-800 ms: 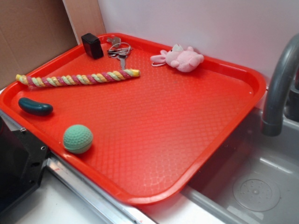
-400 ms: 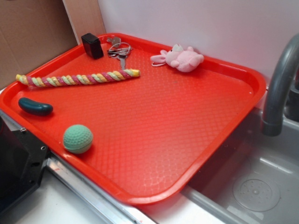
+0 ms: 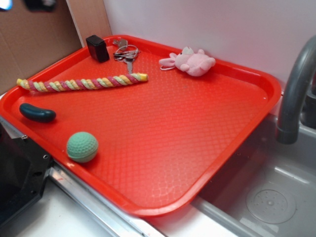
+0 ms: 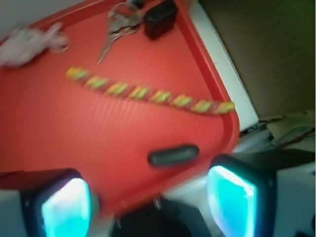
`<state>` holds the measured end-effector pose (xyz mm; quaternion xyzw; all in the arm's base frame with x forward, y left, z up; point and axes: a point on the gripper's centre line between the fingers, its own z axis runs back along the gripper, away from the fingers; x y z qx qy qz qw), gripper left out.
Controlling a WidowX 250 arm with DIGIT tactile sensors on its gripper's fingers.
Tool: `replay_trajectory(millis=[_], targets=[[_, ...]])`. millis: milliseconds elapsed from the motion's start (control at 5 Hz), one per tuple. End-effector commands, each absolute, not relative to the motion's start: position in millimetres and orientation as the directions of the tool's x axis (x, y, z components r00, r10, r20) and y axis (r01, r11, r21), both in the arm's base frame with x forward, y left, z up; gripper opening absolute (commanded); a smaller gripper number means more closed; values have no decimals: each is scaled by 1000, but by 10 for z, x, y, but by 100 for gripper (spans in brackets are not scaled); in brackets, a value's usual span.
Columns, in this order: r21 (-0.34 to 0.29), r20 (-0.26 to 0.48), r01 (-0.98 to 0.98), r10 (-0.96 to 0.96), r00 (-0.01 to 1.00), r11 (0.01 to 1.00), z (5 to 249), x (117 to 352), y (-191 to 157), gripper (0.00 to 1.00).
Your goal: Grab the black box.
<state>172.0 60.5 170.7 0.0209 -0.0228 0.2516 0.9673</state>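
So your target, the black box (image 3: 98, 48), stands upright in the far left corner of the red tray (image 3: 256, 84), close against the rim, with the bunch of keys (image 3: 126, 53) just beside it toward the back edge. Its long axis runs up and down, so you have its narrow sides to close on. From the gripper (image 4: 148, 207) it lies well ahead and slightly to the right in the wrist view, at the top of that picture (image 4: 159, 18), across the whole depth of the tray; the braided rope toy (image 3: 81, 83) and the dark sausage-shaped piece (image 3: 37, 113) lie between you and it, so I judge you should travel above them before descending. The fingers (image 4: 66, 210) stand wide apart with nothing between them, so the gripper is released and empty. Only the wrist view shows you those fingers and the line of approach, though it is blurred. The exterior view barely catches the arm, a dark blur at its top left corner, but it gives you the box's upright pose sharply, plus the green ball (image 3: 82, 146) near the front left edge and the pink plush rabbit (image 3: 191, 61) along the back edge, both well apart from the box.
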Motion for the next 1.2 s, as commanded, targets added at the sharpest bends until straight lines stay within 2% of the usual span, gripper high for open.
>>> replay_trajectory(millis=[0,800,1000], targets=[[71,186,-677,657,731,733,1452,2144,1205,100],[71,186,-677,657,731,733,1452,2144,1205,100],[42,217,-709,687,694,704,1240,2365,1231,100]])
